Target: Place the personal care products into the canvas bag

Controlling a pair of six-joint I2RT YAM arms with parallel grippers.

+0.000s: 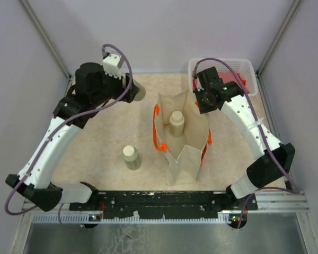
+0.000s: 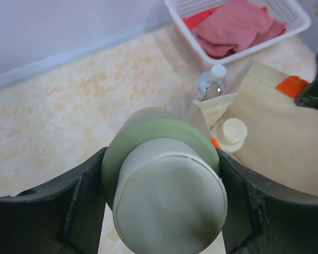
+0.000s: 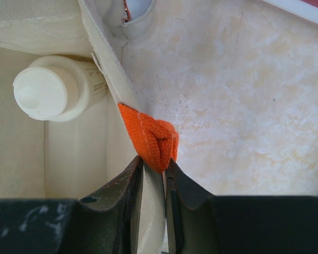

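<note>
The beige canvas bag with orange handles stands open at mid-table. A cream bottle stands inside it, also seen in the right wrist view. My left gripper is shut on a sage-green bottle with an off-white cap, held in the air left of the bag. My right gripper is shut on the bag's rim at its orange handle. Another sage-green bottle stands on the table left of the bag. A small clear bottle with a white cap stands behind the bag.
A white lattice basket holding a red cloth stands at the back right corner. Walls close the table at the back and sides.
</note>
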